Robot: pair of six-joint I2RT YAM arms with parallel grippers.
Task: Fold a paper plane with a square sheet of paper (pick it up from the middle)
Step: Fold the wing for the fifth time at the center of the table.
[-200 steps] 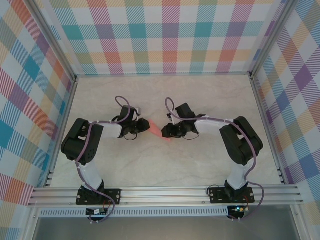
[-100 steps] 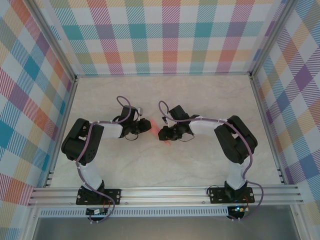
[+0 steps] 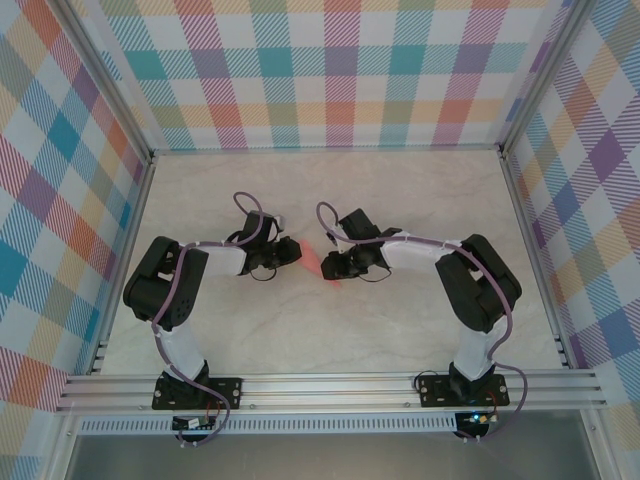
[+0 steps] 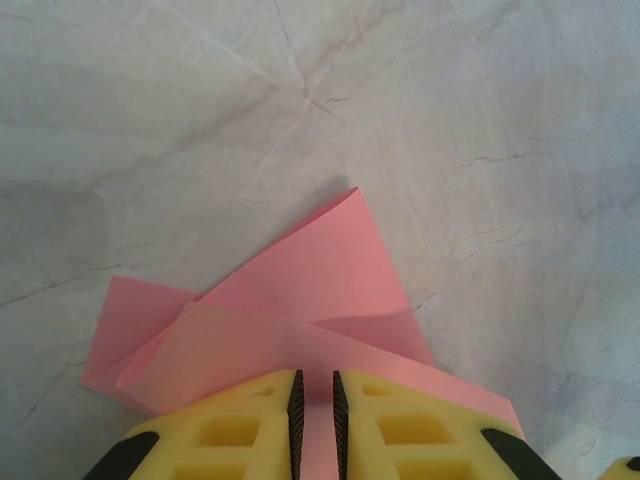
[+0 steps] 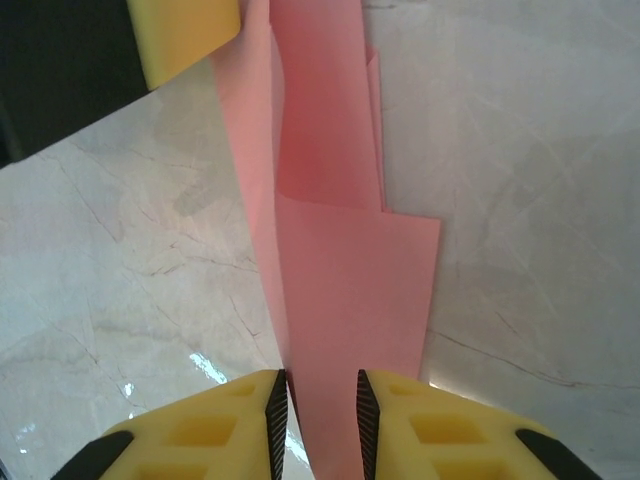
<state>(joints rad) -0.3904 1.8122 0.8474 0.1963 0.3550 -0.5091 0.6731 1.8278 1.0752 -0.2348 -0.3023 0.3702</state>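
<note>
right gripper [image 5: 322, 388]: 2 yellow fingers at the bottom edge, slightly apart
sheet of paper [image 5: 350, 290]: salmon-pink, folded, running up from between those fingers; grip unclear
left gripper finger [image 5: 185, 35]: yellow, at the paper's top-left
marble table [image 5: 520, 150]: beneath

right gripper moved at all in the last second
Yes. The right gripper has slid a little left, away from the right rail and closer to the left gripper, which is part open over the paper.

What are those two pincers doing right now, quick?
Left pincer: slightly open over the pink paper.
Right pincer: the same paper runs between its fingers; whether it grips cannot be told.
</note>
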